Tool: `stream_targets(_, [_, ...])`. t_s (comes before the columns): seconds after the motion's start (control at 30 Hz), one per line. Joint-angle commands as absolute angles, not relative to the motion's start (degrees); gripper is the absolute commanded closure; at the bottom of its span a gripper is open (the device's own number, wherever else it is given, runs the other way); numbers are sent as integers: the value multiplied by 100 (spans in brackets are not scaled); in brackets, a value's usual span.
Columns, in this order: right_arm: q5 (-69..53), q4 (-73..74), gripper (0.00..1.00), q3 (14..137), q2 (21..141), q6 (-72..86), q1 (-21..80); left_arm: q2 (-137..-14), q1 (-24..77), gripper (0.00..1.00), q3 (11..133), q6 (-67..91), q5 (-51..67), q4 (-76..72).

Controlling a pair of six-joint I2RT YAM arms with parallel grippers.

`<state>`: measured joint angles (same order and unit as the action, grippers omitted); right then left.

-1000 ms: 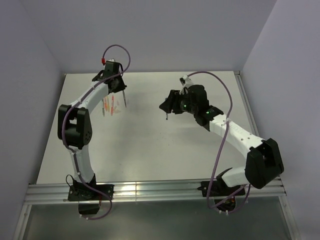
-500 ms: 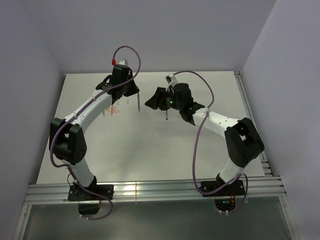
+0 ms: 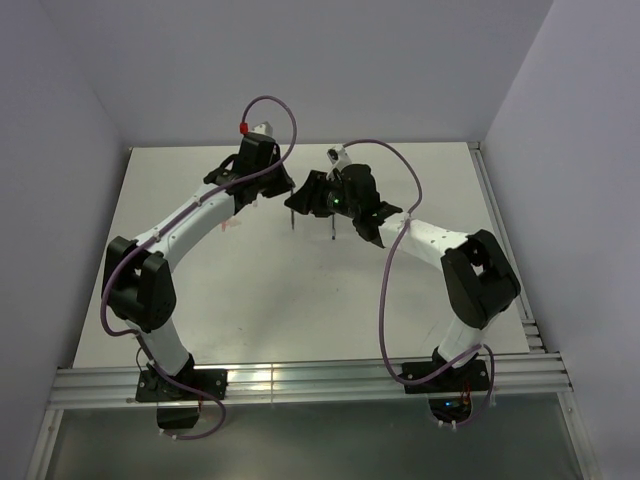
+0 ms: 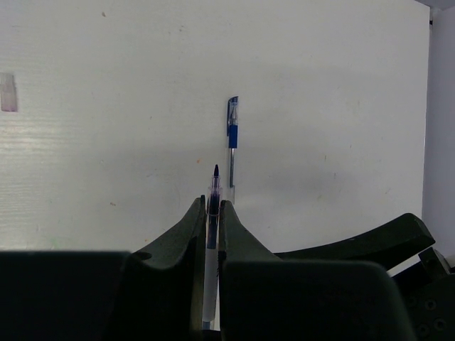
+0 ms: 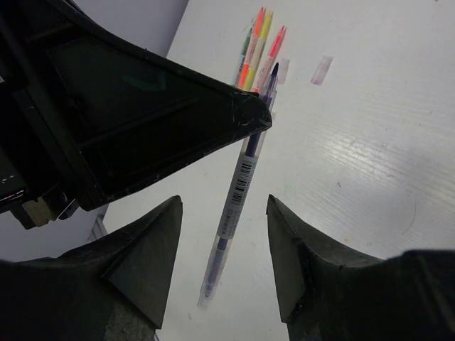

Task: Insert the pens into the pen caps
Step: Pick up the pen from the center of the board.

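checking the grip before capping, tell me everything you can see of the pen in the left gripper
The pen is a slim stick with a clear plastic barrel, a dark blue ink tube inside and a white barcode label. It is uncapped, its dark tip bare. The left gripper is clamped on it near the tip end. The rest of the barrel runs on between the open fingers of the right gripper, which do not touch it.
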<state>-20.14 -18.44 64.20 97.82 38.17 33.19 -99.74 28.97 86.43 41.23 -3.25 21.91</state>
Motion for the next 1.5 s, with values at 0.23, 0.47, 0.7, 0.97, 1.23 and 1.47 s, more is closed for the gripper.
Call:
stream_targets(0.23, [-2030, -2057, 46, 6776, 9975, 3955, 3366, -9800, 2997, 100, 8807, 4254, -290, 1846])
stream_targets(0.47, [-2144, -2083, 52, 6794, 10055, 4104, 3384, -9791, 3067, 100, 8824, 4272, -325, 1828])
stream_targets(0.7, [-2153, -2118, 57, 6636, 9949, 4201, 3419, -9686, 3138, 100, 8658, 4289, -439, 1670])
stream_targets(0.97, [-2180, -2057, 58, 6425, 9791, 4280, 3419, -9580, 3173, 100, 8561, 4298, -615, 1591])
stream_targets(1.23, [-2127, -1995, 73, 6328, 9738, 4280, 3419, -9580, 3182, 100, 8508, 4307, -650, 1565])
stream_targets(1.47, [-2004, -1556, 100, 6504, 9695, 3999, 3419, -9501, 3217, 96, 8420, 4193, -650, 1547])
